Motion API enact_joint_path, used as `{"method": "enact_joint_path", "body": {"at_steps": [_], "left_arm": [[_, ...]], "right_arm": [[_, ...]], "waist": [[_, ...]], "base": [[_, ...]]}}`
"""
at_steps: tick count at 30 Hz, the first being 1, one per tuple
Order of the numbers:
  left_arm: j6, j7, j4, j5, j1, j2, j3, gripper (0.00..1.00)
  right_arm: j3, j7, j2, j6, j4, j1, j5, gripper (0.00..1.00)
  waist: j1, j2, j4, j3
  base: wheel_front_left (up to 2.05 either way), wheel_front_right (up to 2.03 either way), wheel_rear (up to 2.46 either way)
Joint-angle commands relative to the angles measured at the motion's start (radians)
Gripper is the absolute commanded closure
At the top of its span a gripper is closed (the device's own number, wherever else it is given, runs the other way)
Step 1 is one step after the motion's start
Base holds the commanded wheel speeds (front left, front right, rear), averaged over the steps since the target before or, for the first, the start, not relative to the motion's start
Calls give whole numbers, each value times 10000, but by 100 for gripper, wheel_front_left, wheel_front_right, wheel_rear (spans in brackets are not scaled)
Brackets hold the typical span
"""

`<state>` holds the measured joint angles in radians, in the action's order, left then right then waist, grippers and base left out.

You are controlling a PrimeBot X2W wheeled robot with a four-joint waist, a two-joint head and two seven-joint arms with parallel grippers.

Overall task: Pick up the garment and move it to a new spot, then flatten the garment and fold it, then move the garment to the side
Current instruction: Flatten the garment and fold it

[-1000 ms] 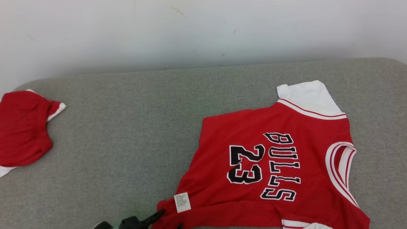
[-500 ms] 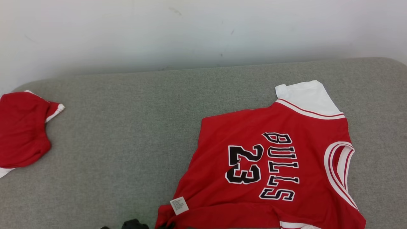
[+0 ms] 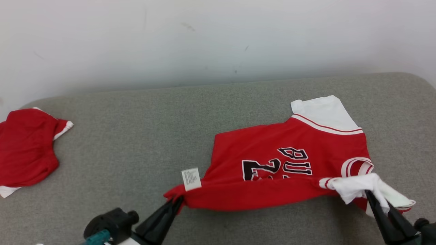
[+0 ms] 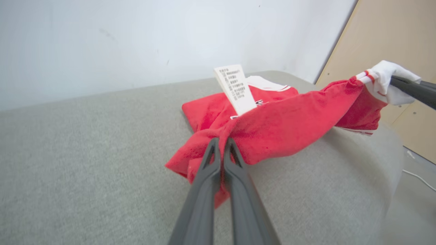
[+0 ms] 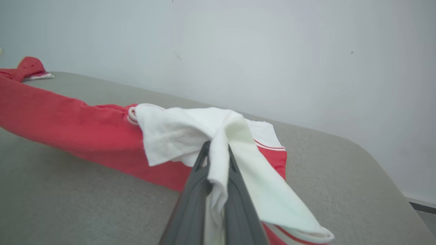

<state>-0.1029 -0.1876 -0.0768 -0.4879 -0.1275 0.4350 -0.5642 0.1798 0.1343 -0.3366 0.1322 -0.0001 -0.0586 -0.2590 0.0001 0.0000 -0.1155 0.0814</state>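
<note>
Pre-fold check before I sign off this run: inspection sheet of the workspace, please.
Surface: grey fabric pad.
Job's things: red jersey, near edge raised off the pad, far part lying on it.
Clutter: second red garment at far left.
Claws: left claw shut on the jersey's red corner; right claw shut on its white sleeve.
Cables: white cable on the floor beside the pad.
Surroundings: white wall; wood panel.

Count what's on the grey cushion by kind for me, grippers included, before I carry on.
Garments: 2, the red Bulls jersey and a smaller red garment at the far left.
Grippers: 2, the left gripper shut on the jersey's red corner and the right gripper shut on its white part.
Total: 4
</note>
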Motion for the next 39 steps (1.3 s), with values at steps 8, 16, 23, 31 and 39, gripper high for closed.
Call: {"method": "enact_joint_path", "body": {"at_steps": [8, 16, 23, 31, 39], "left_arm": [[403, 1133, 3566, -787, -343, 772, 893, 100], [485, 2864, 6615, -1894, -1305, 1481, 1572, 100], [591, 5078, 7345, -3782, -3912, 1885, 2373, 100], [273, 6297, 4619, -4064, -7694, 1731, 2393, 100], [-176, 4716, 432, -2251, -11718, 758, 1671, 100]], "right_arm": [[-1117, -1832, -1121, -30, -3890, -379, -2390, 100], [-3407, -3479, -2067, -30, -6854, -505, -4972, 100], [-5496, -4819, -3586, -30, -7800, 1287, -7214, 100], [-4004, -5427, -4586, -30, -5845, 5390, -7616, 100], [-804, -5046, -2450, -29, -1685, 11797, -4663, 100]], "waist": [[-1, 0, -222, -415], [-1, 0, -221, -483], [-1, 0, -87, 278], [-1, 0, 291, 2228], [-1, 0, 669, 4217]], "base": [[0, 0, 0], [0, 0, 0], [0, 0, 0], [0, 0, 0], [0, 0, 0]]}}
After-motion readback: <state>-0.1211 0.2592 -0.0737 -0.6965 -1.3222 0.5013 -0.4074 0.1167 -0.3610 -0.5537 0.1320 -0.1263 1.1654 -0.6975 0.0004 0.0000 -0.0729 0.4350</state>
